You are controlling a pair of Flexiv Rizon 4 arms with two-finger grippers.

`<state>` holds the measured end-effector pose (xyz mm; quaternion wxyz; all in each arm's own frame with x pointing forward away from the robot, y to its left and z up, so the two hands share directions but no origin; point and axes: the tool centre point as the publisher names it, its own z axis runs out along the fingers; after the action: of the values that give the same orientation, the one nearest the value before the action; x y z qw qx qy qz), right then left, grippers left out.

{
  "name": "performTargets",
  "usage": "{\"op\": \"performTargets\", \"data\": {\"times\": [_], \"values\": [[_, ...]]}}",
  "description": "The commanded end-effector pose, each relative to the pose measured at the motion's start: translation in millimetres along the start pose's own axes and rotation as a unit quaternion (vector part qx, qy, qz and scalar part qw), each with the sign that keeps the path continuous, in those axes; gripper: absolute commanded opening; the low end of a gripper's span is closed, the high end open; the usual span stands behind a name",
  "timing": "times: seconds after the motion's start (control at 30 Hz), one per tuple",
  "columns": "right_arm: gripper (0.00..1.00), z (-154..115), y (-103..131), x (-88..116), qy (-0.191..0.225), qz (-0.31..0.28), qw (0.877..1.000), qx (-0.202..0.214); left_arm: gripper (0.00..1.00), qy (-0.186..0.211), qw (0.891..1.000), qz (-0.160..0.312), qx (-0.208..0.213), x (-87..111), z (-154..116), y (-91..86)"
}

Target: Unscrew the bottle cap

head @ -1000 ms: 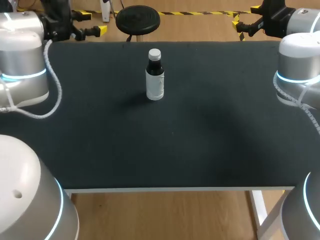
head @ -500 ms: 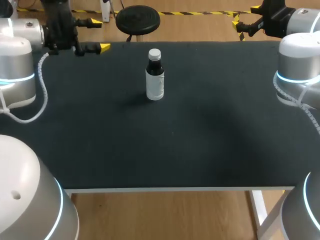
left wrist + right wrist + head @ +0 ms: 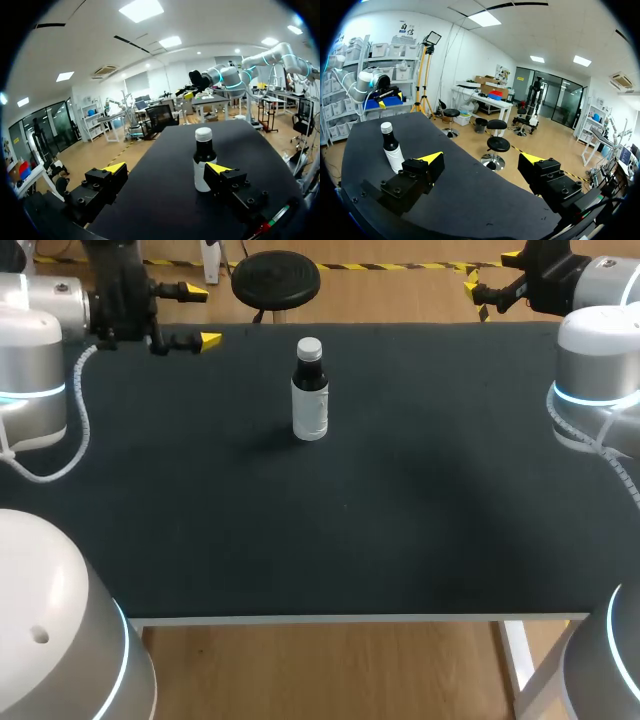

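Observation:
A small dark bottle (image 3: 310, 395) with a white label and a white cap (image 3: 309, 345) stands upright toward the far middle of the black table (image 3: 360, 530). My left gripper (image 3: 199, 315) hovers open at the far left edge, well left of the bottle. In the left wrist view the bottle (image 3: 202, 162) stands ahead of the open left gripper (image 3: 166, 169), close to one finger. My right gripper (image 3: 492, 272) is open beyond the far right corner. In the right wrist view the bottle (image 3: 391, 149) stands off to the side of the right gripper (image 3: 481, 159).
The bottle is the only thing on the table. The table's white front edge (image 3: 350, 619) runs across near me. The bulky joints of my left arm (image 3: 40, 350) and right arm (image 3: 598, 380) stand over the table's sides.
My left gripper has swung in over the table's far left edge, a little nearer the bottle. The right arm and the bottle have kept still.

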<state>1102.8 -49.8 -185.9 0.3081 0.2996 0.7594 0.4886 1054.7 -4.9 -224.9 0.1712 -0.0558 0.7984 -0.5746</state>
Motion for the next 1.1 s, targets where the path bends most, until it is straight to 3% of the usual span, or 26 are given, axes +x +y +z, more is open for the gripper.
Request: {"op": "performTargets", "data": {"times": [0.03, 0.2, 0.63, 1.1], "values": [[1.0, 0, 0, -1, 0.0, 0.0, 1.0, 0.0, 1.0, 0.007, 1.0, 0.012, 0.001, -0.7, 2, -0.4], [1.0, 0, 0, -1, 0.0, 0.0, 1.0, 0.0, 1.0, 0.036, 0.998, 0.02, 0.036, 6.5, 16, 2.7], [1.0, 0, 0, -1, 0.0, 0.0, 1.0, 0.0, 1.0, 0.107, 0.993, -0.029, 0.026, 29.1, 55, 10.3], [1.0, 0, 0, -1, 0.0, 0.0, 1.0, 0.0, 1.0, 0.165, 0.984, -0.056, 0.043, 61.0, 84, 15.3]]}}
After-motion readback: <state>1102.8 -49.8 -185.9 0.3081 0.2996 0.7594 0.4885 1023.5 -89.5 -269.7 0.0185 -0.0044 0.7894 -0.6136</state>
